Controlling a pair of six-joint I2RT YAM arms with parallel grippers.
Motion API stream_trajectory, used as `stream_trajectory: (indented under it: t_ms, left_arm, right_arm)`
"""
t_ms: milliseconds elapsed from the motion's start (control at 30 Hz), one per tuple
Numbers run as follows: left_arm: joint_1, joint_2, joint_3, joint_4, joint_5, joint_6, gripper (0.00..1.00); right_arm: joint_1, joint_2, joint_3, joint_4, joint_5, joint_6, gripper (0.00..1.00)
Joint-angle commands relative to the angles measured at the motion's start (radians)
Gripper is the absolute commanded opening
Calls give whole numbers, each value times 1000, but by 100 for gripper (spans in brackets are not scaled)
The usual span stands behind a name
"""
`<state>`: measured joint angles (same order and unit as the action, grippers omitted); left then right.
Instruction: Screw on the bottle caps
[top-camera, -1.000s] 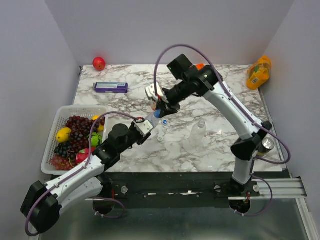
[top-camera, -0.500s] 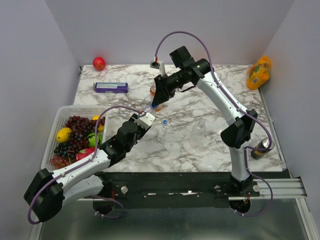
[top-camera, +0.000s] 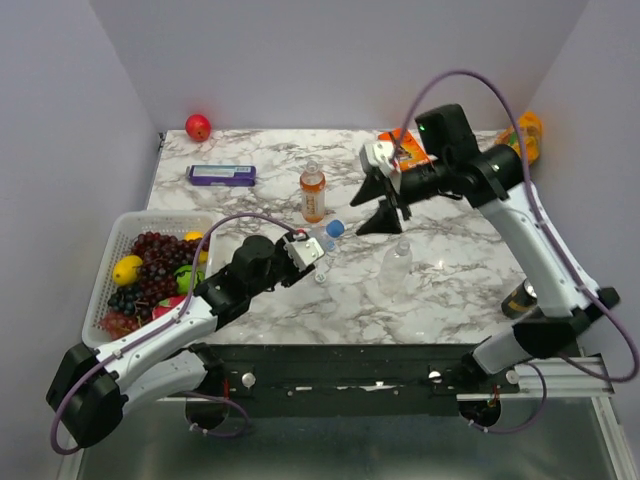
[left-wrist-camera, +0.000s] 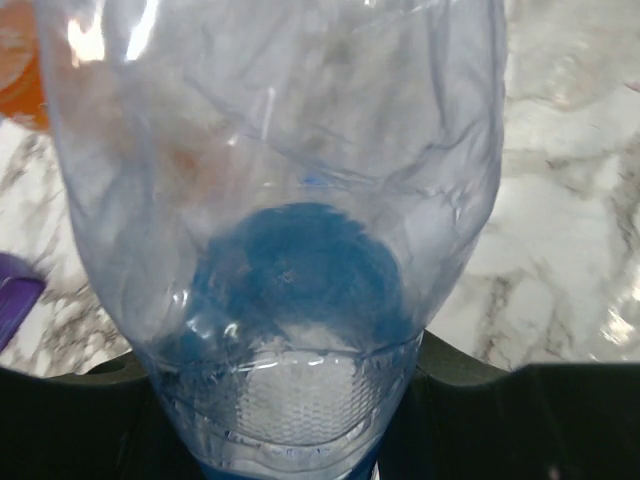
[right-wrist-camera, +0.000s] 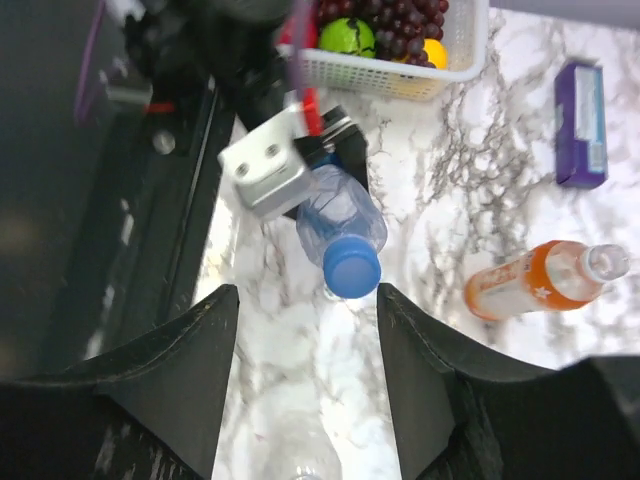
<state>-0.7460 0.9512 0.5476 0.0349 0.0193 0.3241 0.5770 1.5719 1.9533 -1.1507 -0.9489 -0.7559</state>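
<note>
Left hand (top-camera: 306, 250) gripped a clear bottle (right-wrist-camera: 338, 212), tilted above the counter (top-camera: 450, 270), with the blue cap (right-wrist-camera: 351, 270) on its neck. Right hand (top-camera: 375, 207) hung nearby, empty and spread wide.

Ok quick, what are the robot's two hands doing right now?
Left gripper: shut on the bottle with the blue cap.
Right gripper: open, fingers spread, holding nothing.

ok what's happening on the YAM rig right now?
The left end effector grips a small clear plastic bottle, tilted over the marble table, with a round blue plastic cap on its neck; how tight it is can't be told. The right end effector is open and empty, to the bottle's right. The orange-liquid bottle and the all-clear bottle stand on the table, not held.
</note>
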Motion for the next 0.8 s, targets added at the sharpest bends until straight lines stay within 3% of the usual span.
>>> stream_trajectory:
  t_ms: [0, 200, 367, 767]
  left_arm:
    - [28, 7, 51, -114, 341, 128, 0]
    - [39, 37, 95, -142, 421, 210, 0]
    - [39, 37, 103, -135, 439, 194, 0]
    - [39, 32, 94, -112, 430, 148, 0]
  right_arm:
    - [14, -136, -232, -41, 119, -608, 66]
    - [59, -158, -300, -40, 127, -698, 66]
    - [99, -153, -324, -47, 127, -763, 66]
    - [133, -165, -338, -93, 88, -866, 51]
